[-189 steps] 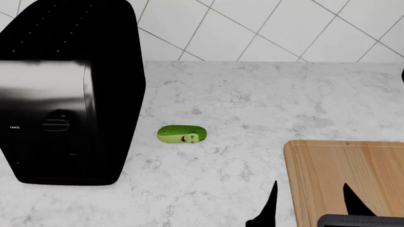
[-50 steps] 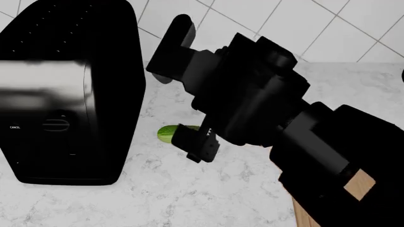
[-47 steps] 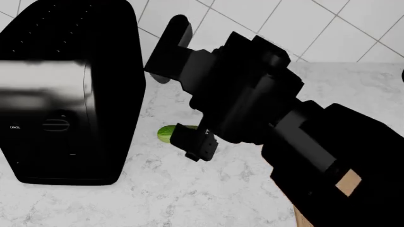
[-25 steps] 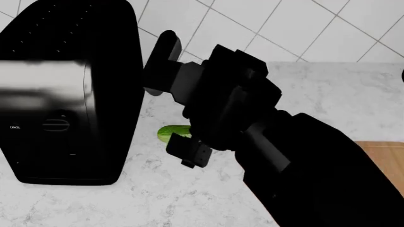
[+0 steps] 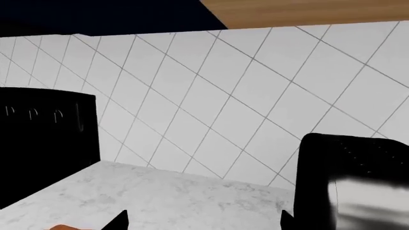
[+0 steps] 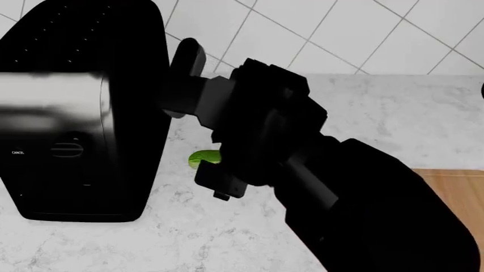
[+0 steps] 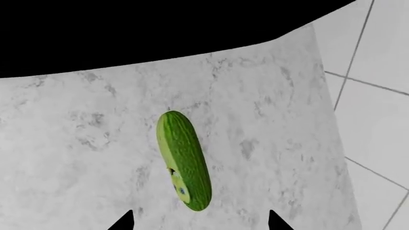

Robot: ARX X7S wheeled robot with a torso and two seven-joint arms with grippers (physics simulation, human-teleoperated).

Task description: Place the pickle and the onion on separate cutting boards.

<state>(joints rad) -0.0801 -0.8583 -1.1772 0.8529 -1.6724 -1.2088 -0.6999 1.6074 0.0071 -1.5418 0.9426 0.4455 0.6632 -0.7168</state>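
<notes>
The green pickle (image 7: 184, 160) lies flat on the white marble counter (image 7: 83, 143), and my open right gripper (image 7: 201, 223) hovers just above it, its two dark fingertips spread either side of the pickle's near end. In the head view my right arm (image 6: 302, 170) covers most of the pickle (image 6: 202, 158); only its left end shows. A strip of the light wood cutting board (image 6: 463, 190) shows at the right. The onion is out of view. My left gripper (image 5: 204, 223) is open and empty over bare counter, facing the tiled wall.
A big black toaster (image 6: 76, 113) stands just left of the pickle; it also shows in the left wrist view (image 5: 351, 182). A white tiled wall (image 6: 340, 34) runs behind the counter. Another black appliance (image 5: 45, 143) stands in the left wrist view.
My right arm has come in from the front and moved left over the pickle, covering more of it. More of the cutting board now shows at the right.
</notes>
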